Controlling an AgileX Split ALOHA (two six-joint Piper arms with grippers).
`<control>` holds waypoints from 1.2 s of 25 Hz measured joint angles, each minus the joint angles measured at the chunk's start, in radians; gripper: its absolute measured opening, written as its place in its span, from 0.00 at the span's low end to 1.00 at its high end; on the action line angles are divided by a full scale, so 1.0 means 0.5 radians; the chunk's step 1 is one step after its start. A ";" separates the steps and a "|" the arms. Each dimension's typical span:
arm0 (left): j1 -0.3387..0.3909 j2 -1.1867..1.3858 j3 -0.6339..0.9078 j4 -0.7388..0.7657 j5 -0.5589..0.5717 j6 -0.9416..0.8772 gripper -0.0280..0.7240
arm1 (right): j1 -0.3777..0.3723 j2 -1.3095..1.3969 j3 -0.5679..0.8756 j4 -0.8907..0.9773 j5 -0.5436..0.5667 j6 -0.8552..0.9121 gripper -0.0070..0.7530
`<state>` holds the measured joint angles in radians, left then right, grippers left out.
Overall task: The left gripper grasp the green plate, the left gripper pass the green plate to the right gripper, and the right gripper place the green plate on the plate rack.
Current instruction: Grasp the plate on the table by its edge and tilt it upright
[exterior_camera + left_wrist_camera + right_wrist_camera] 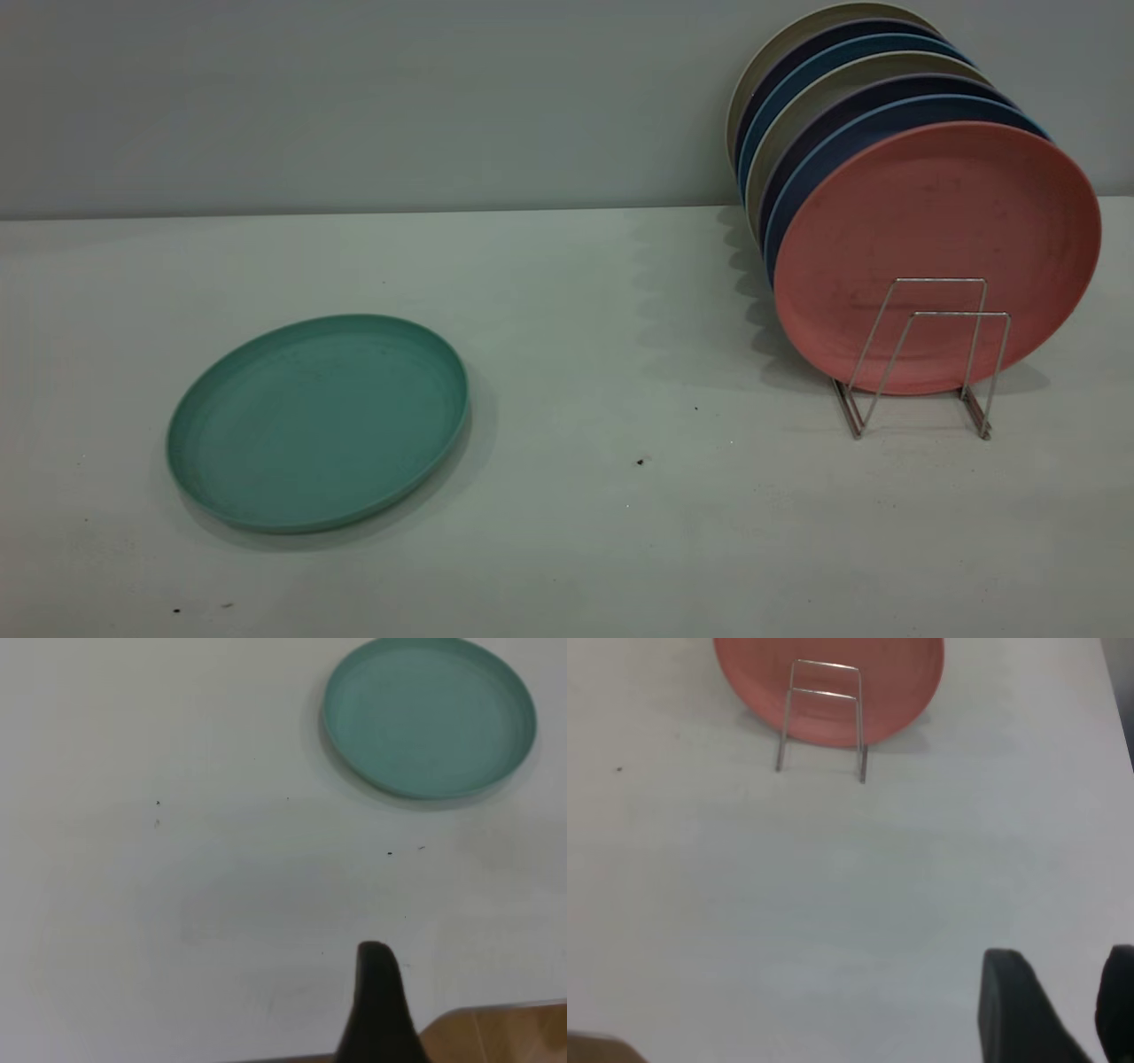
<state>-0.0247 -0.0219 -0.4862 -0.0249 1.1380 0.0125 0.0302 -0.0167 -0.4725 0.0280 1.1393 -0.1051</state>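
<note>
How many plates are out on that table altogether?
8 visible: the green plate lies flat alone on the table, and seven stand on edge in the plate rack, the pink plate foremost. More may hide behind the stack.

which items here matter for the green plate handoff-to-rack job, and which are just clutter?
Task items:
- green plate, flat on the table, untouched
- plate rack, front loops free
- left gripper, back from the plate
- right gripper, part open, back from the rack

Not involved:
- pink plate, upright in the rack
- blue and beige plates behind it
- table
</note>
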 joint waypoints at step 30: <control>0.000 0.006 -0.025 0.008 -0.109 0.156 0.79 | 0.000 0.000 0.000 -0.009 0.000 0.000 0.33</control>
<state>-0.0247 -0.0189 -0.4986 -0.0208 1.0836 0.0904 0.0302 -0.0167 -0.4725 0.0236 1.1393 -0.1051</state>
